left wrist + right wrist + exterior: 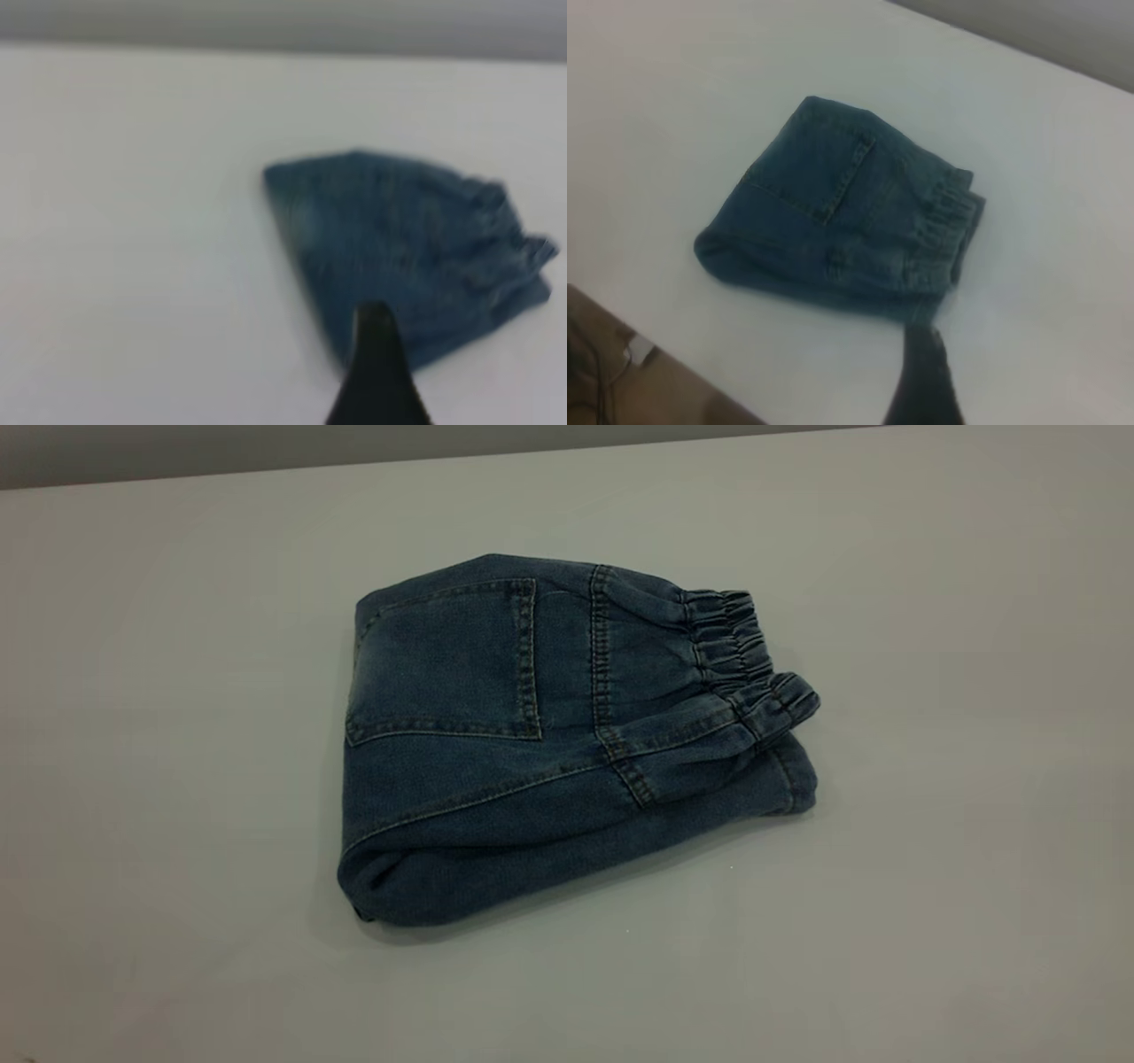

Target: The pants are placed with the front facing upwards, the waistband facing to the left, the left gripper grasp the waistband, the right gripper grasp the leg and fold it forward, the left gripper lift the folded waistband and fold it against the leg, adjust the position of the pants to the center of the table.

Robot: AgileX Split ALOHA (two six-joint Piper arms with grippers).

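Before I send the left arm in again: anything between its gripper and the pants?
Nothing: in the left wrist view the left gripper overlaps the folded pants.

Brown floor (620,372) with dark cables (594,390)

Blue denim pants (496,779) (tan stitching, darker waistband (740,660)) on a seemingly pale grey table (177,691).

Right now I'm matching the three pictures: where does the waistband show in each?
Exterior view: the waistband is at the right end of the folded pants.
Left wrist view: ruffled edge at right.
Right wrist view: gathered band, right of centre.
Shared landmark: the back pocket.
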